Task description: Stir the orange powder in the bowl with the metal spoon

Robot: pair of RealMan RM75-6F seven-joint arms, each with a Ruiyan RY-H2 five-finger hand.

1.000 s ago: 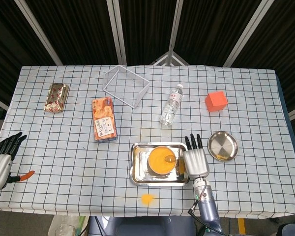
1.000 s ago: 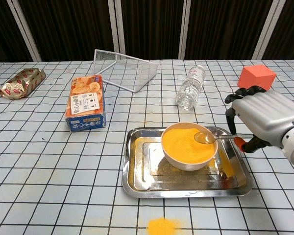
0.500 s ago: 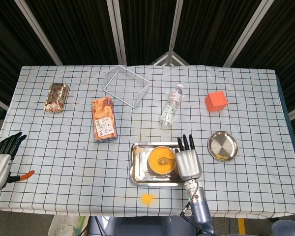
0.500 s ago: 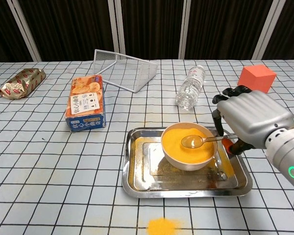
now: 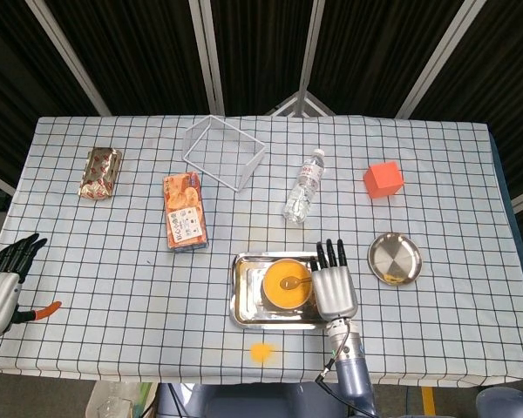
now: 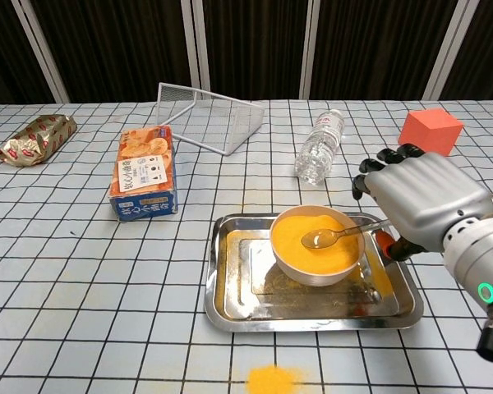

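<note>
The right hand (image 6: 423,203) has let go of the metal spoon (image 6: 333,236), its scoop sitting on the orange powder (image 6: 314,239) in the bowl (image 6: 316,265); the bowl's on the steel tray (image 6: 228,297), so this looks like the end of a stir; next it probably needs to draw back slowly without flicking powder over the rim; the left hand (image 5: 2,280) sits at the table's edge, fingers apart, gripping nothing.

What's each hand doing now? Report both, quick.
Left hand: open, holds nothing, at the table's near edge.
Right hand: has let go of the metal spoon in the bowl of orange powder.
</note>
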